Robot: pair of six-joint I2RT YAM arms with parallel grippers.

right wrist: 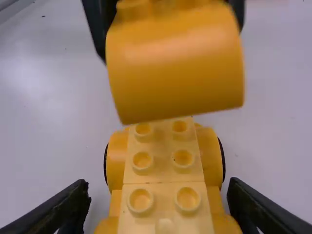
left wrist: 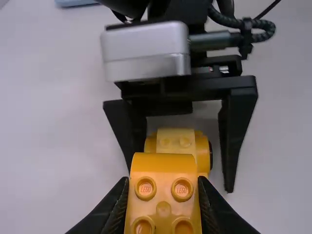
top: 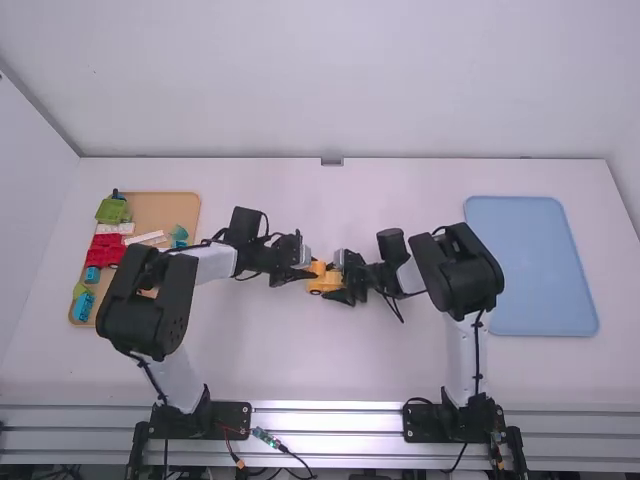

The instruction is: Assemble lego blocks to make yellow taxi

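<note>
Yellow-orange and glossy, the rounded block sits closest in the left wrist view, its outer face curved, four round studs showing with a smaller bump between them. The left end effector is clamped on it from both sides.

Just beyond is the wheeled base, near the middle of the counter. It has a paler yellow top, deeper orange rounded flanks and a dark wheel edge on each side. Six round studs show on its top, in three rows of two. The block is held over one end of it; whether the two touch, I cannot tell.

The right end effector has its fingers spread, one on either side of the base.

So the count is one rounded block and one wheeled base.

Off to the left, the tan tray holds red, green, blue and white pieces; at the right lies a blue tray.
</note>
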